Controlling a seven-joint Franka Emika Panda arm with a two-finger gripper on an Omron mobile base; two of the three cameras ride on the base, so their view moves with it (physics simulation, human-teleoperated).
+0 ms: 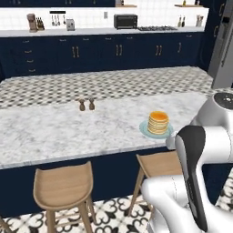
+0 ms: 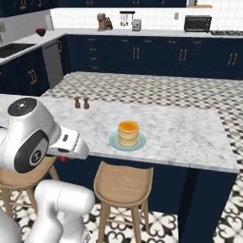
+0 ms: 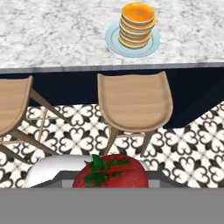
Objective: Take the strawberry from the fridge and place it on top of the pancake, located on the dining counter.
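Observation:
The strawberry (image 3: 111, 174), red with green leaves, sits close up at the bottom of the hand view, right where the fingertips are, hanging above the patterned floor. My gripper (image 3: 111, 181) is shut on it; the fingers themselves show on either side of the fruit. A red speck of the strawberry (image 2: 63, 159) peeks out under the hand in the right base view. The pancake (image 1: 158, 122) (image 2: 128, 133) (image 3: 137, 24) is a golden stack on a pale blue plate (image 3: 111, 41) near the front edge of the dining counter (image 1: 68, 132) (image 2: 180, 133) (image 3: 52, 35). The hand hovers in front of that edge, short of the stack. The fridge (image 1: 223, 50) stands at the far right.
Wooden stools (image 1: 63, 184) (image 1: 159, 164) (image 2: 123, 182) (image 3: 133, 103) stand along the counter's near side, one in front of the pancake, below the counter edge. Two small brown shakers (image 1: 86, 105) (image 2: 81, 103) stand on the marble further left. Navy cabinets line the back wall.

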